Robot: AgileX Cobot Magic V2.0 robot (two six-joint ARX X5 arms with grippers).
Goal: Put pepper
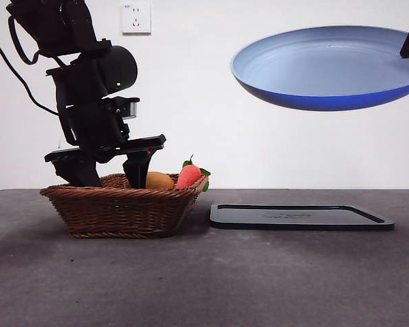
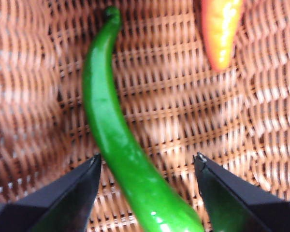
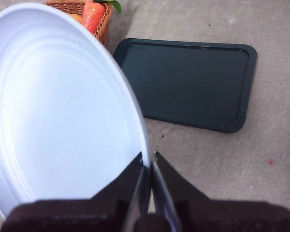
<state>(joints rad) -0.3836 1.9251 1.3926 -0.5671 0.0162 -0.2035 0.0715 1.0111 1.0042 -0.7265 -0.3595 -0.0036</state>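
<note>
The pepper (image 2: pixel 117 145) is long, glossy and green and lies on the woven bottom of the wicker basket (image 1: pixel 123 208). My left gripper (image 2: pixel 147 166) is open down inside the basket, its jaws on either side of the pepper without closing on it; in the front view it (image 1: pixel 116 170) reaches into the basket at the left. The pepper is hidden in the front view. My right gripper (image 3: pixel 149 162) is shut on the rim of the blue plate (image 1: pixel 327 68), holding it high in the air at the upper right, tilted.
A reddish-orange carrot-like vegetable (image 1: pixel 189 175) and a tan potato (image 1: pixel 159 180) sit in the basket's right end; the carrot's tip (image 2: pixel 221 29) shows beside the pepper. A dark flat tray (image 1: pixel 300 216) lies on the table right of the basket, below the plate.
</note>
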